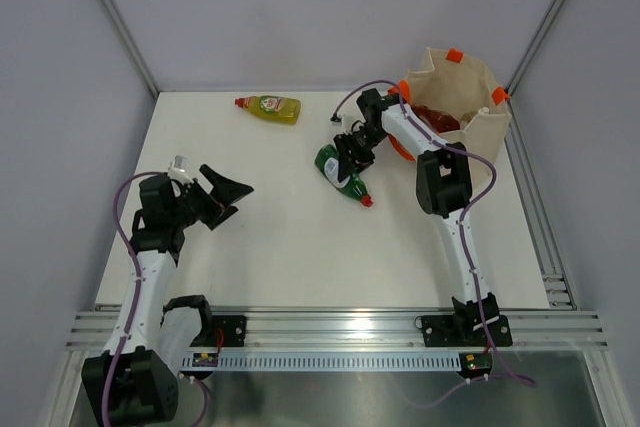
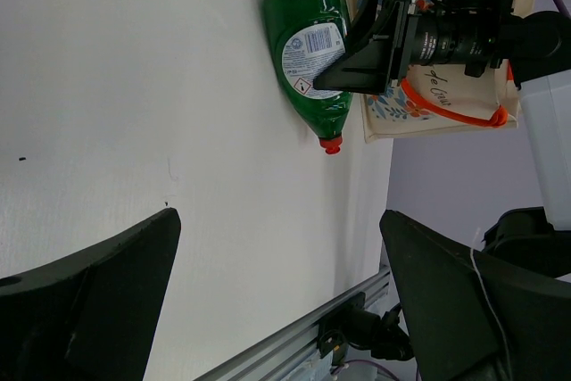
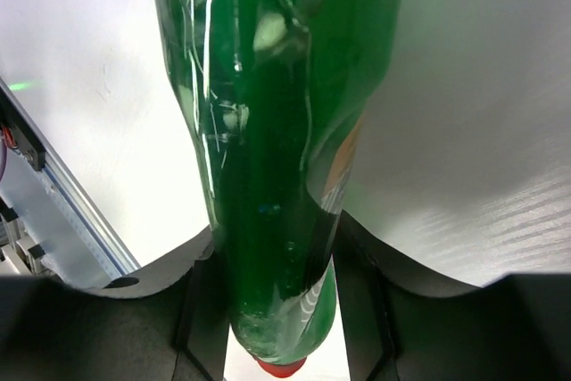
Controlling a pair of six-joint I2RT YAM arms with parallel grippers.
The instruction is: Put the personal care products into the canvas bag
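The green bottle (image 1: 340,175) lies on the white table with its red cap toward the near side; it also shows in the left wrist view (image 2: 308,46) and fills the right wrist view (image 3: 268,149). My right gripper (image 1: 352,152) is shut on the green bottle, one finger on each side, by the table top. The canvas bag (image 1: 480,82) stands open at the back right, with a red bottle (image 1: 436,117) inside. The yellow bottle (image 1: 270,108) lies at the back. My left gripper (image 1: 222,195) is open and empty at the left. The amber and white bottles are out of view.
The bag's orange handle (image 1: 402,144) hangs beside my right arm. The bag's printed side shows in the left wrist view (image 2: 428,95). An aluminium rail (image 1: 340,329) runs along the near table edge. Grey walls close the back and sides.
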